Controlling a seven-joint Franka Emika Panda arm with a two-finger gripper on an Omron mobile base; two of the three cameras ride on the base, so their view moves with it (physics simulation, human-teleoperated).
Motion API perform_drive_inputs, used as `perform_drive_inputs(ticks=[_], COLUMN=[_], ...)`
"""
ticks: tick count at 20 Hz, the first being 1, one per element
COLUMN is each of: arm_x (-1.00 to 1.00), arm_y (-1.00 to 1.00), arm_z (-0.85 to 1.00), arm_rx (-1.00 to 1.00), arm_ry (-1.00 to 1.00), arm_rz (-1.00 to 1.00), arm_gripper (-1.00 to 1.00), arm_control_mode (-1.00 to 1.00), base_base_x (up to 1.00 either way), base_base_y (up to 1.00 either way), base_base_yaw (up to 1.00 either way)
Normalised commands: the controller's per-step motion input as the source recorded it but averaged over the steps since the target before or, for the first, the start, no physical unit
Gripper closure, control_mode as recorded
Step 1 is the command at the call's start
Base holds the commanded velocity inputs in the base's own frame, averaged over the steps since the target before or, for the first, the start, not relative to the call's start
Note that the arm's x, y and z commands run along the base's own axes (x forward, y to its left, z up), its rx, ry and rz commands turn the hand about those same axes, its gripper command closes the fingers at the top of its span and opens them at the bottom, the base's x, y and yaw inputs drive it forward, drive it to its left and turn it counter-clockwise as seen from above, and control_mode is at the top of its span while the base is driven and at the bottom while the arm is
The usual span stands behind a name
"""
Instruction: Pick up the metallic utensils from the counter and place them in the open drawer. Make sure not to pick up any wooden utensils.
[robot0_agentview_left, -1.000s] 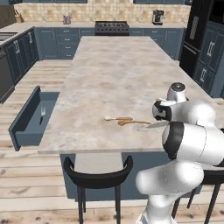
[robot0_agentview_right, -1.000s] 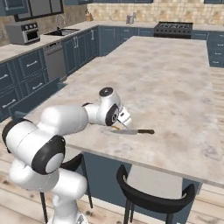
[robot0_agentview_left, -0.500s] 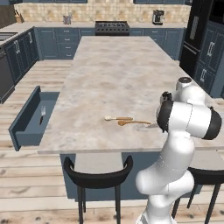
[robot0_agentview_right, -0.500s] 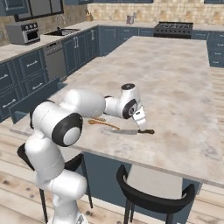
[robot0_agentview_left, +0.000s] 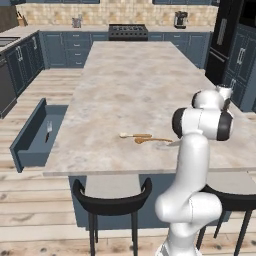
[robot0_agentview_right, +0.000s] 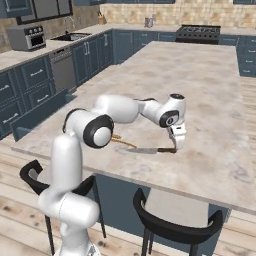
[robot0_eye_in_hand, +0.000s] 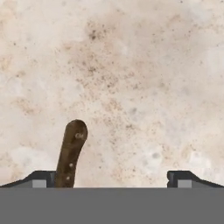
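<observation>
Gripper spread wide, grasping nothing, over knife handle, its mark unreadable, counter

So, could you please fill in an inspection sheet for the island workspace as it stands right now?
Surface: the counter is beige marbled stone over blue cabinets.
Job's things: the knife lies flat near the counter's front edge, its dark handle pointing at the gripper. A thin silver utensil already lies in the open drawer.
Clutter: two wooden spoons lie on the counter beside the knife; whether they touch it cannot be told.
Grippers: the gripper hangs over the knife handle, jaws wide apart, holding nothing.
Cables: nothing seen.
Surroundings: two black stools at the island front, a stove on the far wall counter.
</observation>
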Motion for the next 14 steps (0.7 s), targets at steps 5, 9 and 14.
perform_drive_inputs(ticks=[5, 9, 14], arm_x=[0.09, -0.02, -0.43], arm_y=[0.01, 0.28, 0.75], arm_z=[-0.27, -0.24, -0.2], arm_rx=[0.09, 0.03, -0.02], arm_ry=[0.0, 0.0, -0.09], arm_rz=[-0.17, -0.18, -0.12], arm_gripper=[-1.0, -1.0, -1.0], arm_control_mode=[-1.0, -1.0, -1.0], base_base_x=[0.0, 0.0, 0.0], base_base_y=[0.0, 0.0, 0.0], base_base_yaw=[0.0, 0.0, 0.0])
